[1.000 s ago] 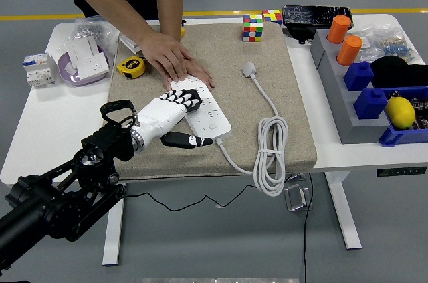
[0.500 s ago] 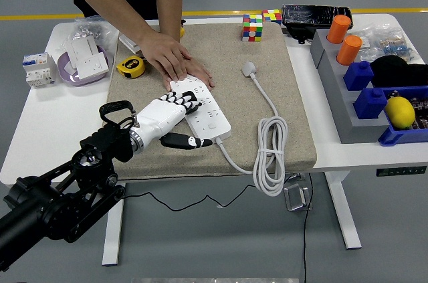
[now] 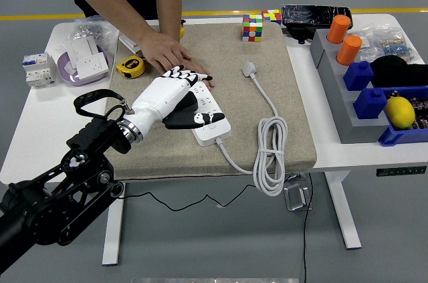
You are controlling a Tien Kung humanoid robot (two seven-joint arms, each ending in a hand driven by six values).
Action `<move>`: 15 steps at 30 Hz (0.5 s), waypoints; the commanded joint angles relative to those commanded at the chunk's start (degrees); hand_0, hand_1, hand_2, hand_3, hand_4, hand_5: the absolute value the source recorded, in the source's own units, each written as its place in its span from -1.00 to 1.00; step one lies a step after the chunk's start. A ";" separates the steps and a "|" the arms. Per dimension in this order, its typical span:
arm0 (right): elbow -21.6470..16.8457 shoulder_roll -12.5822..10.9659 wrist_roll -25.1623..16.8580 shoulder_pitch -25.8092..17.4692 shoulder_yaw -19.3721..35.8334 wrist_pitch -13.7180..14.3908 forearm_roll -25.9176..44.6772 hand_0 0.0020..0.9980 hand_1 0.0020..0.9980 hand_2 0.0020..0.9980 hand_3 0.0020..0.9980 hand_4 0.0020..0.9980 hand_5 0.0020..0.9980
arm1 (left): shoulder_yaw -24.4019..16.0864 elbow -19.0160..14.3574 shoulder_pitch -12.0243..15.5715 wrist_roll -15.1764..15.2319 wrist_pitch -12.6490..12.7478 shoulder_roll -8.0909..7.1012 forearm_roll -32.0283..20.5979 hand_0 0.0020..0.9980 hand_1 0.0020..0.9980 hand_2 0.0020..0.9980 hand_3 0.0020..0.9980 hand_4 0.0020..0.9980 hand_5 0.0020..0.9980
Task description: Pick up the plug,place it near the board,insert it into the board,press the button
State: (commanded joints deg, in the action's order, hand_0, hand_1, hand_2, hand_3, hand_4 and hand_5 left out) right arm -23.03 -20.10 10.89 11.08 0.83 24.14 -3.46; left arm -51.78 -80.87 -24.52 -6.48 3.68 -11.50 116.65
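L robot hand [image 3: 175,96] is raised and tilted above the power strip [image 3: 204,110], fingers stretched fwd and relaxed, thumb out to the side over the strip's top; it grips nothing. A person's hand [image 3: 167,55] at the far side presses on the strip's far end, just beyond the robot fingertips, nearly touching them. R arm not in view.

Strip sits diagonal on the tan mat [image 3: 221,49], near end close to the mat's front edge; its white cord leaves that end and runs along the front edge to the coil [image 3: 271,159], which lies at the mat's front-right corner, loops hanging slightly past the table [image 3: 47,122] edge. The plug [image 3: 249,69] lies loose on the mat, well apart from the strip, to its right and a bit farther back, cord trailing down to the coil.

Open mat between strip and plug, also behind the plug up to the puzzle cubes [image 3: 253,27] at the far edge. Tape measure [image 3: 131,67] at the mat's left edge beside the person's wrist. Grey rack [image 3: 348,106] w/ orange cylinders [image 3: 349,49] and blue blocks stands off the mat on the right; a lemon [image 3: 400,112] in its blue tray.
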 joint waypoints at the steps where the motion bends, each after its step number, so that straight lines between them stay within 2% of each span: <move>1: 0.00 0.02 -0.03 0.06 -0.05 0.00 0.08 1.00 0.86 0.71 0.73 1.00 1.00 | -0.27 -1.31 0.19 -0.79 -0.83 -0.11 -0.92 0.15 0.18 0.19 0.77 1.00 0.31; 2: 0.00 0.03 -0.05 0.11 -0.08 -0.01 0.12 1.00 0.86 0.71 0.73 1.00 1.00 | -0.51 -2.68 0.36 -1.64 -1.70 -0.22 -1.71 0.15 0.18 0.19 0.77 1.00 0.31; 3: 0.00 0.03 -0.08 0.15 -0.11 -0.02 0.16 1.00 0.86 0.71 0.74 1.00 1.00 | -0.72 -3.91 0.52 -2.49 -2.60 -0.30 -2.56 -0.33 -0.25 -0.14 0.78 0.80 -0.11; 8: 0.06 -0.04 -0.07 0.14 -0.12 -0.05 0.29 1.00 0.86 0.71 0.74 1.00 1.00 | -1.87 -10.07 1.06 -8.10 -8.37 -0.68 -3.97 -0.33 -0.25 -0.14 0.78 0.80 -0.11; 9: 0.09 -0.02 0.00 0.06 -0.07 -0.07 0.22 1.00 0.86 0.71 0.73 1.00 1.00 | -1.92 -11.09 0.96 -9.17 -9.55 -0.74 -4.14 -0.59 -0.73 -0.53 0.77 0.53 -0.36; 11: 0.11 0.02 0.05 -0.06 -0.03 -0.10 0.18 1.00 0.86 0.71 0.73 1.00 1.00 | -1.90 -12.15 0.75 -10.52 -10.88 -0.77 -4.40 -0.59 -0.73 -0.53 0.77 0.53 -0.36; 14: 0.12 0.05 0.09 -0.05 0.02 -0.12 0.11 1.00 0.86 0.71 0.73 1.00 1.00 | -1.62 -12.99 0.03 -13.27 -14.28 -0.70 -5.97 -0.59 -0.73 -0.53 0.77 0.53 -0.36; 15: 0.12 0.01 0.09 0.04 0.02 -0.12 0.08 1.00 0.86 0.71 0.73 1.00 1.00 | -1.39 -12.97 -0.26 -14.26 -15.88 -0.70 -6.58 -0.71 -0.88 -0.66 0.79 0.09 -0.58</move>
State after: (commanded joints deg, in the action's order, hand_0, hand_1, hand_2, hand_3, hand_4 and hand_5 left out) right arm -22.92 -20.09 10.98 11.11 0.85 24.02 -3.37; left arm -53.17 -93.84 -24.78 -20.74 -12.20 -12.20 110.07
